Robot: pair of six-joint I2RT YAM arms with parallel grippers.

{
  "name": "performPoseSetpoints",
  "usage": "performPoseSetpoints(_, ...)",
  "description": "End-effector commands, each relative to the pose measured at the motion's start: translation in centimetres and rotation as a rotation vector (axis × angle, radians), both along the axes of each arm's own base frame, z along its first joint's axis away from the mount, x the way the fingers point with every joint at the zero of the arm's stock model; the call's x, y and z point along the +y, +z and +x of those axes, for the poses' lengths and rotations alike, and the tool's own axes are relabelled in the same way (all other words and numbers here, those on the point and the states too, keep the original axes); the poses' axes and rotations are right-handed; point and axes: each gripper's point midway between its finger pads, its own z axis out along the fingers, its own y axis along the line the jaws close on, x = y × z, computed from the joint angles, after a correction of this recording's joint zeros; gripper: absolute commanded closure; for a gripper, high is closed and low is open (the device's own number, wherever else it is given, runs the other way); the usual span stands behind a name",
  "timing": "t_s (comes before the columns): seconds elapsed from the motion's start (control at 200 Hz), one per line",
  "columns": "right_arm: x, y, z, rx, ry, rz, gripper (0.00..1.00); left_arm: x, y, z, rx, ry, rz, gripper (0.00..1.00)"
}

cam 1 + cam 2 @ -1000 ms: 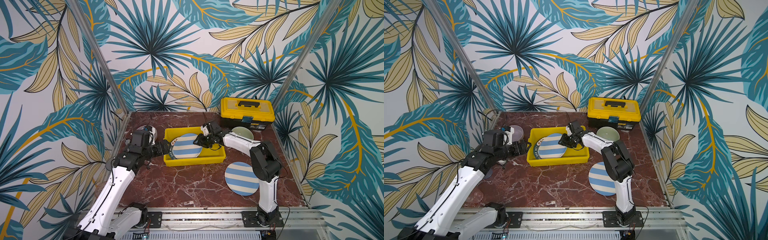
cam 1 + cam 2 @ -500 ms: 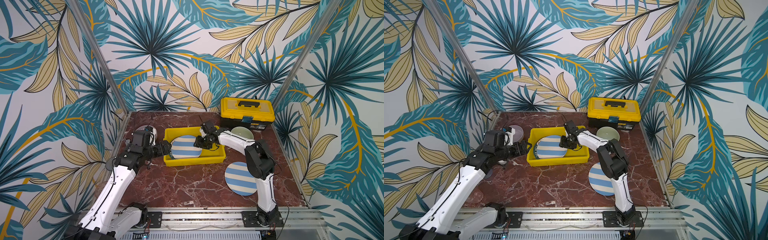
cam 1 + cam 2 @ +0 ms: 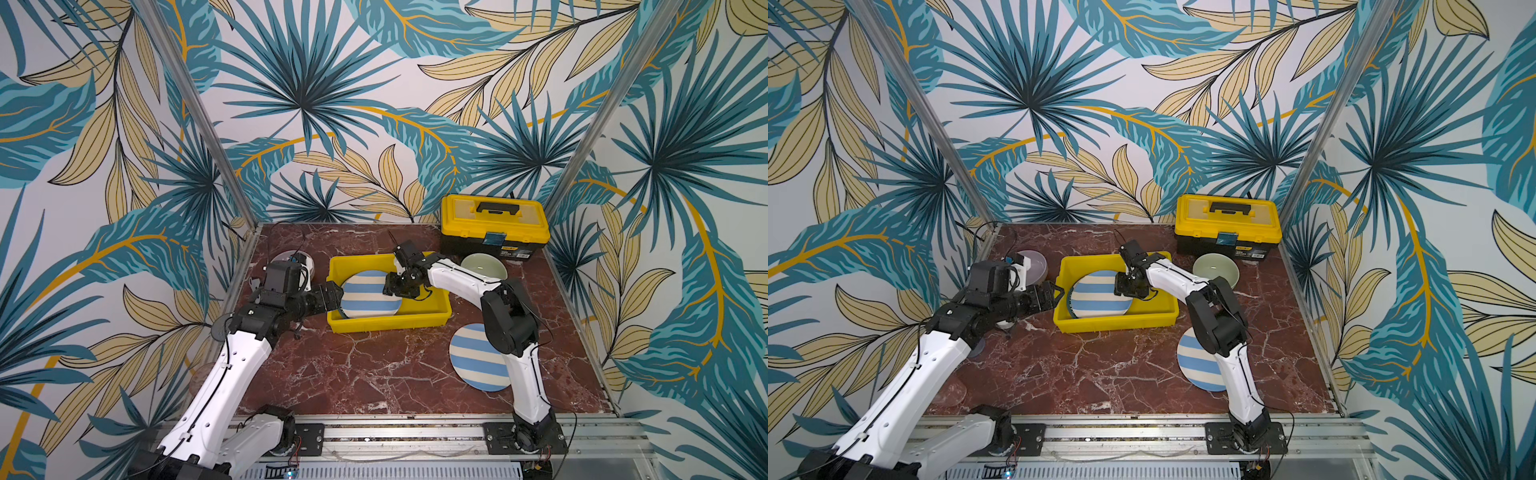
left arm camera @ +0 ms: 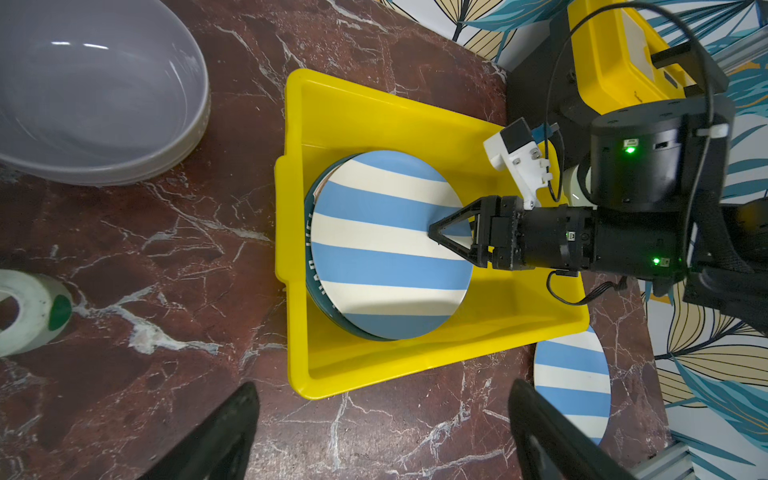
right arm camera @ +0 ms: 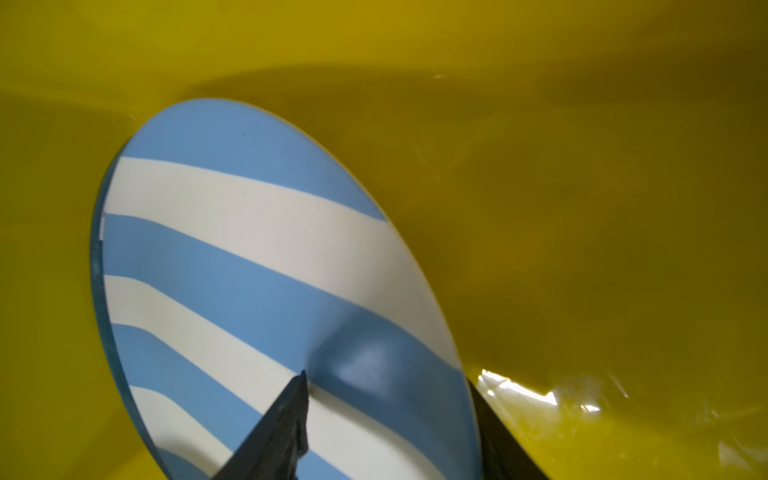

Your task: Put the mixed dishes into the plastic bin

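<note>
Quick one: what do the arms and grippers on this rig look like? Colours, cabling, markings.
Both the left arm and right arm have white link shells, black joint housings and thin black cables along the links. The left gripper is black. The right gripper is black with open triangular-frame fingers, behind it a white camera bracket and green status lights.

Bin (image 3: 386, 326): bright yellow. Top plate (image 3: 365, 295) in it: blue-white stripes; plate beneath (image 4: 309, 270): dark teal, lettered rim. Second plate (image 3: 473, 365), bin's 4 o'clock: same stripes. Bowl (image 3: 484, 266), 2 o'clock: pale green. Toolbox (image 3: 494, 220): yellow, black. Table (image 3: 353, 374): red-brown marble, white veins.
</note>
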Motion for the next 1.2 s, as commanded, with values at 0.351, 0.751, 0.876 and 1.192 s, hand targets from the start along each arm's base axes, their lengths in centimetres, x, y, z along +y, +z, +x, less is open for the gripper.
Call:
performPoseSetpoints(0.351,1.4,-0.9,-0.4,0.031,0.041,-0.047,0.38,0.0,0.5,-0.3,-0.031,-0.014,-0.013,0.06)
performPoseSetpoints(0.751,1.9,0.7,-0.2,-0.002,0.055,-0.011,0.31,-0.3,0.6,-0.5,-0.03,-0.028,-0.026,0.06)
performPoseSetpoints(0.876,1.3,2.0,-0.1,-0.029,0.049,-0.031,0.3,-0.5,0.7,-0.6,-0.031,-0.034,-0.037,0.06)
performPoseSetpoints(1.192,-5.0,8.9,-1.2,-0.129,0.021,-0.176,0.18,-3.3,0.9,-1.6,-0.027,-0.196,-0.137,0.1)
